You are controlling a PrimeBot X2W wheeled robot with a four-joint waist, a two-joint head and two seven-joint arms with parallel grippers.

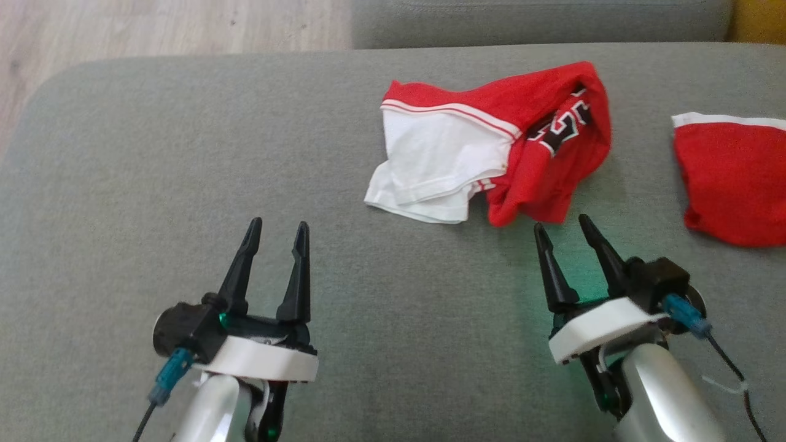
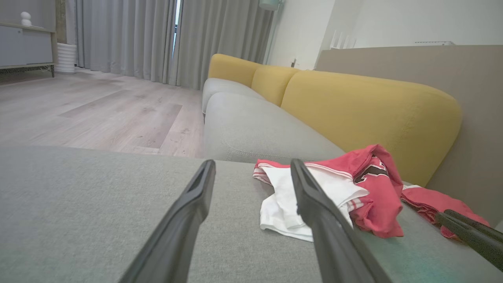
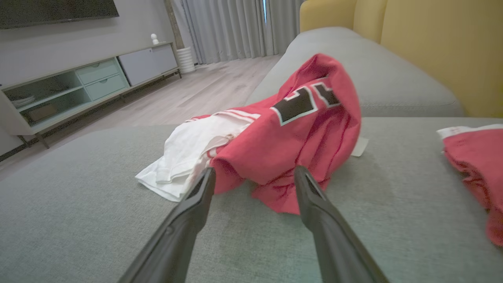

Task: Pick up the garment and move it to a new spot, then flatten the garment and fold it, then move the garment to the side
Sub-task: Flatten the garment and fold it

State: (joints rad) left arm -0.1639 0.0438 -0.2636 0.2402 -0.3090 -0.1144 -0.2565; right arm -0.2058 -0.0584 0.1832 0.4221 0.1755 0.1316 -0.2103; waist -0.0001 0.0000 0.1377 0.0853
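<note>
Crumpled red-and-white garment (image 1: 491, 153) on the grey couch seat (image 1: 184, 153), far side, right of middle. Just beside its near red edge, right end effector (image 1: 561, 223) spread wide, holding nothing. Well apart to the left, left end effector (image 1: 278, 224) equally wide, empty. Further right, another red cloth (image 1: 731, 178).

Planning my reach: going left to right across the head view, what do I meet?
Left gripper → crumpled garment → second red cloth. The right gripper sits below the garment's right end, so unplaced.
</note>
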